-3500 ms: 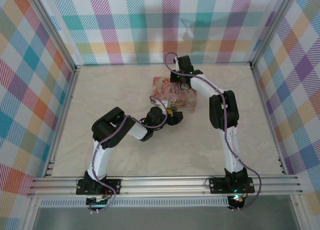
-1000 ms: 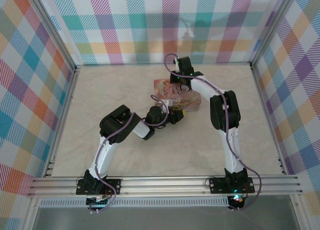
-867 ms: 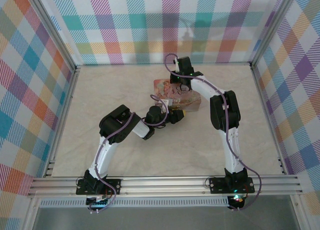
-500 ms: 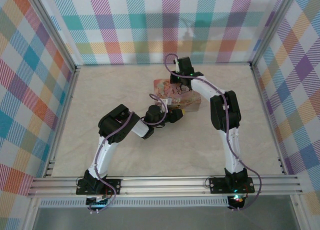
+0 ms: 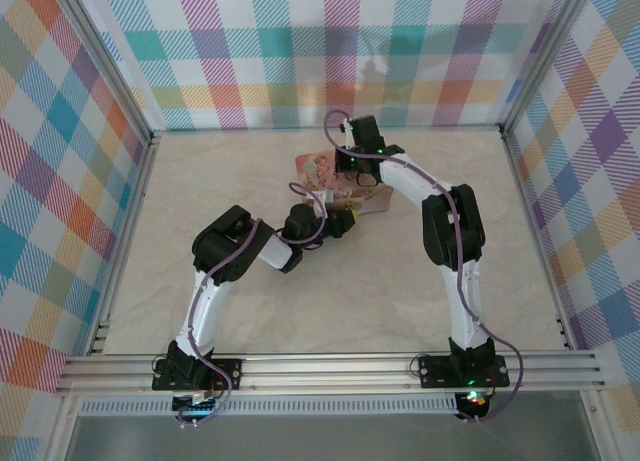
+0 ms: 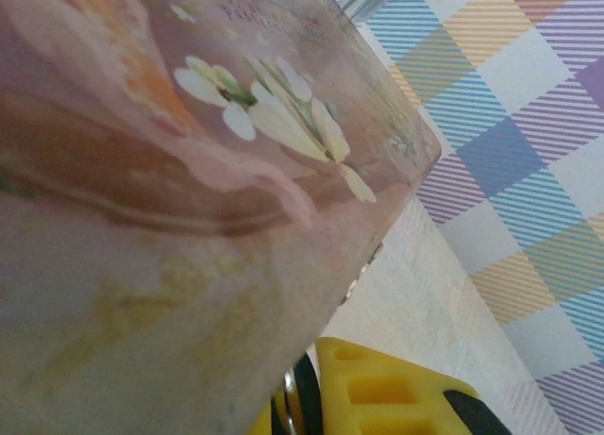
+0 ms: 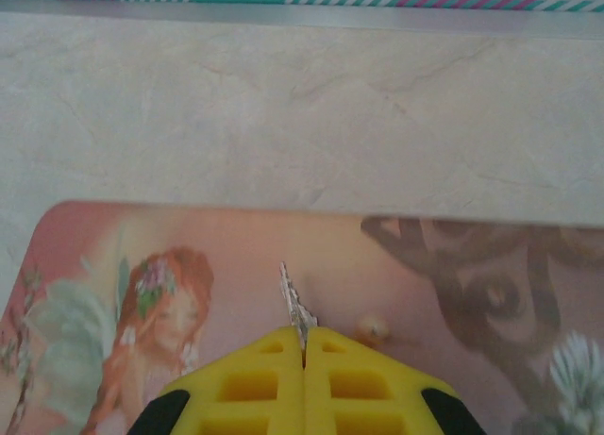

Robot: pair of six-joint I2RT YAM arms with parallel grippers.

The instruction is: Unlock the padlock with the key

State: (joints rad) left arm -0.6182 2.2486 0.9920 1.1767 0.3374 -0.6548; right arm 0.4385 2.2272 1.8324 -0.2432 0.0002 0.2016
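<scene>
Marble tabletop [image 7: 283, 105], pink tin [image 7: 453, 265] beneath right gripper [image 7: 304, 339]: fingers [image 7: 250, 388] pinch key [image 7: 293, 308], long axis straight ahead off fingertips, tip leaning slightly left. Left gripper [image 5: 338, 224]: grips something at tin's edge, can't tell what.

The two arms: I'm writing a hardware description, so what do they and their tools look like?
The left arm and right arm both have white links, black joints and purple cables looping alongside. The right tool and left tool have yellow fingers with rectangular recesses and black edging.
</scene>
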